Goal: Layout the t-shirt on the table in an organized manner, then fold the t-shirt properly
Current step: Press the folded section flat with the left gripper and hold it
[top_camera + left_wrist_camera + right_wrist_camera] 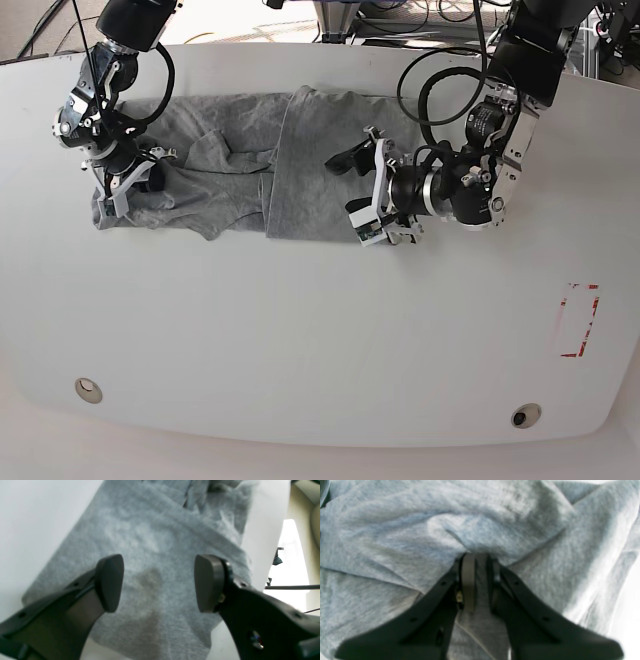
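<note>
The heather-grey t-shirt (pixel 230 150) lies crumpled along the far left part of the white table (pixel 300 330), with its right part folded over into a long panel. My right gripper (pixel 118 185) sits at the shirt's left end, and in the right wrist view it (pixel 478 562) is shut on a pinched ridge of the t-shirt (pixel 495 522). My left gripper (pixel 353 195) hovers at the right edge of the folded panel. In the left wrist view it (pixel 160 580) is open above the grey t-shirt (pixel 160 530), nothing between its fingers. No lettering shows.
A red dashed rectangle mark (pixel 578 320) lies at the table's right side. Two round grommets (pixel 88 388) (pixel 520 415) sit near the front edge. Cables run off the far edge behind both arms. White table (pixel 30 517) shows beside the shirt.
</note>
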Tool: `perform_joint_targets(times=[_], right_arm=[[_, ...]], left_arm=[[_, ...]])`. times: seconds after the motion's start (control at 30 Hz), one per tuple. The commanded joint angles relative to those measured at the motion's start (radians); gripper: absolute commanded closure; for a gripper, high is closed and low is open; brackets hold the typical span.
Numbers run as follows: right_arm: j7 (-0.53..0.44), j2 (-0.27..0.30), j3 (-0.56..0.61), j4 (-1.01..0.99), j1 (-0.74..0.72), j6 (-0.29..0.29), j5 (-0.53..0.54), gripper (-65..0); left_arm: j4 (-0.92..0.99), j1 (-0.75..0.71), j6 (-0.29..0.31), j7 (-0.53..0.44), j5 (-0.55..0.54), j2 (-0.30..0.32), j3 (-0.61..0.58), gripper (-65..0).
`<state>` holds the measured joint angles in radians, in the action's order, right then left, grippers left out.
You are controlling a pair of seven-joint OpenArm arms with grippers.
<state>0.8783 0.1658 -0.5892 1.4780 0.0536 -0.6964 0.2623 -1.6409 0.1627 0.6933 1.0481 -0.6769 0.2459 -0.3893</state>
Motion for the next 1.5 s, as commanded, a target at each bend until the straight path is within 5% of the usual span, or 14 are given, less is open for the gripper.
perform_joint_targets(times=[0.0,0.27,0.4,0.63,1.47], right_arm=[[0.04,0.007,0.001,0.003,-0.001,-0.002,-0.022,-7.9],[0.04,0.007,0.001,0.0,-0.004,-0.002,-0.022,-7.9],[0.04,0.007,0.002,0.0,-0.004,-0.002,-0.022,-7.9],[0.04,0.007,0.002,0.0,-0.005,-0.002,-0.022,-7.9],[0.04,0.007,0.002,0.003,-0.018,-0.002,-0.022,-8.6]], left_arm=[[-0.02,-0.002,0.005,-0.079,0.015,0.002,0.011,-37.5],[-0.015,-0.041,0.005,-0.105,0.176,-0.013,0.01,-8.3],[-0.015,-0.051,0.005,-0.105,0.23,-0.036,0.013,-1.3],[-0.015,-0.084,0.005,-0.107,0.32,-0.038,0.014,-0.6],[0.089,-0.127,0.005,-0.13,0.325,0.008,0.099,-0.4]])
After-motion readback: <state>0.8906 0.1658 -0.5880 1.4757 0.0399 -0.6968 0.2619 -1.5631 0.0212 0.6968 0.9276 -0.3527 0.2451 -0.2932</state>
